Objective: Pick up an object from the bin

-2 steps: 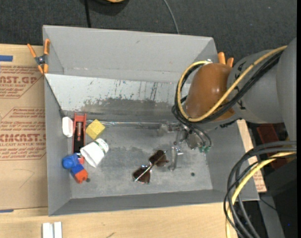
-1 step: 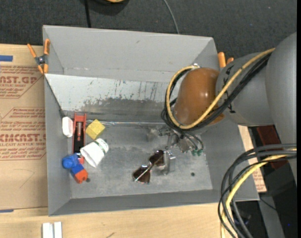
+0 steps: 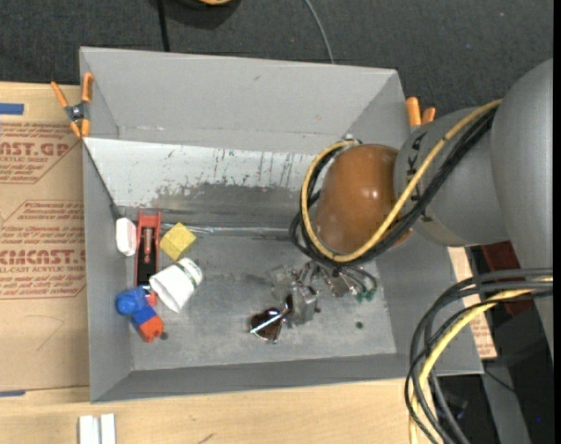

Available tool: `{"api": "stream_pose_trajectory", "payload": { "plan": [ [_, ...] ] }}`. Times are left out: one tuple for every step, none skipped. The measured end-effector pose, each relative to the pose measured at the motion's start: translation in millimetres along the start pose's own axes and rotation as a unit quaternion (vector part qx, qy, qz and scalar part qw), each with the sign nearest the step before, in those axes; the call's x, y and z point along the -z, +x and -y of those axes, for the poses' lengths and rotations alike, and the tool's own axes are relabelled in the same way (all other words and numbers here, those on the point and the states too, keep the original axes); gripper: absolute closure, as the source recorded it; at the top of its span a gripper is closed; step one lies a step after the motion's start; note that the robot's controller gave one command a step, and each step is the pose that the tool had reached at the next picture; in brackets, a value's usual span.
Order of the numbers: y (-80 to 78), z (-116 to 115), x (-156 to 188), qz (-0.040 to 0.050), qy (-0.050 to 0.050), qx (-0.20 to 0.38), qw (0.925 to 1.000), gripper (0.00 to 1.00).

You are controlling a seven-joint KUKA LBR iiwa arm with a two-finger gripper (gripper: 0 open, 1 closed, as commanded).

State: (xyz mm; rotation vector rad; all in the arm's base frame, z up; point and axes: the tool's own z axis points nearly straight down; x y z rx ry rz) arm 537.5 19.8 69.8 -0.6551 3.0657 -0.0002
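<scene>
Camera view is up on my side. What is the gripper on?

– A small dark object [image 3: 267,323] with a pale edge, lying on the floor of the bin [image 3: 234,109] toward the front, about midway across. The gripper [image 3: 297,302] is low over the floor, just up and to the right of it. I think the tip touches it, but the metal parts run together there and I would not swear to it.

Open or closed?

– I cannot tell. The orange-brown cover [image 3: 354,197] and the looped cables above it are plain enough, but the tip is not.

Anything else close by?

– A small green bit [image 3: 364,294] lies on the floor just right of the gripper. Everything else is well apart, at the left end. There I see a white cup [image 3: 176,285] on its side and a yellow block [image 3: 177,241] behind it. Beside those lies a red and black flat piece [image 3: 148,248] with a white cap [image 3: 125,236] at its left. In front are a blue piece [image 3: 129,302] and an orange-red piece [image 3: 150,327], touching each other.
</scene>
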Motion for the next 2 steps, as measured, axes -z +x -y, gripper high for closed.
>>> {"api": "stream_pose_trajectory", "payload": {
  "plan": [
    [0.1, 0.0, -0.1, -0.0001, 0.0, 0.0, 1.0, 1.0],
    [0.8, -0.2, 0.4, -0.0006, 0.0, -0.001, 1.0, 1.0]
  ]
}}
